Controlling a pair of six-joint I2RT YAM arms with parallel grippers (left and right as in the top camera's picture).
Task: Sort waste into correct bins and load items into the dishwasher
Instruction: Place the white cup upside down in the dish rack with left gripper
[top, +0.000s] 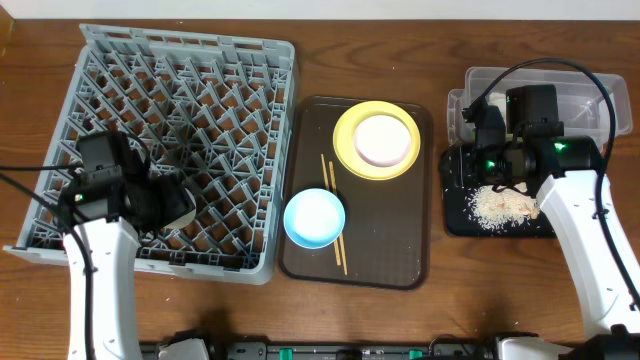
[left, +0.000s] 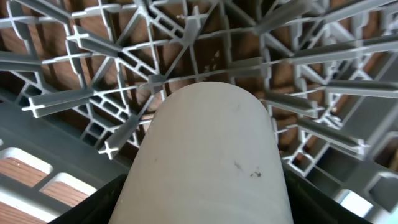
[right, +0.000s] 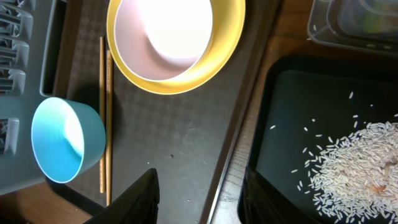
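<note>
My left gripper (top: 163, 205) is shut on the small white cup (left: 208, 155) and holds it over the front middle of the grey dish rack (top: 200, 60), whose pegs fill the left wrist view (left: 93, 99). My right gripper (right: 199, 199) is open and empty, hovering (top: 487, 165) over the gap between the brown tray and the black tray (top: 455, 215). The black tray holds the heap of rice grains (top: 503, 205), also in the right wrist view (right: 360, 168). The cream bowl (top: 385, 140) sits on the yellow plate (top: 350, 150). The blue bowl (top: 314, 218) lies beside the chopsticks (top: 336, 235). The clear tub (top: 590, 85) stands behind my right arm. The napkin is not in view.
The dark brown serving tray (top: 390, 250) lies between the rack and the black tray and carries the plate, bowls and chopsticks. Bare wood shows along the front edge and to the far right of the bins.
</note>
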